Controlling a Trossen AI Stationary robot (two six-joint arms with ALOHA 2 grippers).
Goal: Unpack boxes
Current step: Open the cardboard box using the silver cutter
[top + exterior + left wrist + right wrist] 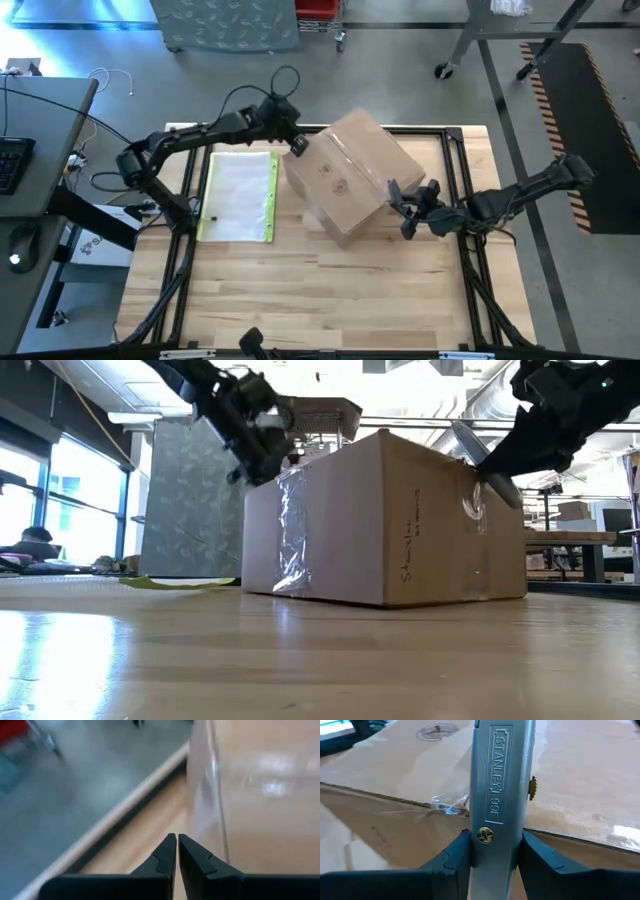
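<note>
The plain brown corrugated cardboard carton (350, 175) sits skewed toward the far edge of the pale wooden bench (320, 290), nearer the far right corner. Its flaps lie flat under strips of clear tape, so it looks sealed and nothing has come out; by that showing, the unpacking has barely begun. The right gripper (495, 855) has its jaws clamped on a grey metal utility knife (499, 785), held at the carton's near right side with the knife lying along the taped seam. No cut in the tape is plain to see. The left gripper (177, 851) is at the carton's far left corner, jaws pressed together on nothing. A flat clear sleeve with a yellow-green edge (240, 195) lies beside the carton, toward the bench's left edge. Slitting the tape, folding back the flaps and lifting out the contents all appear left to do.
</note>
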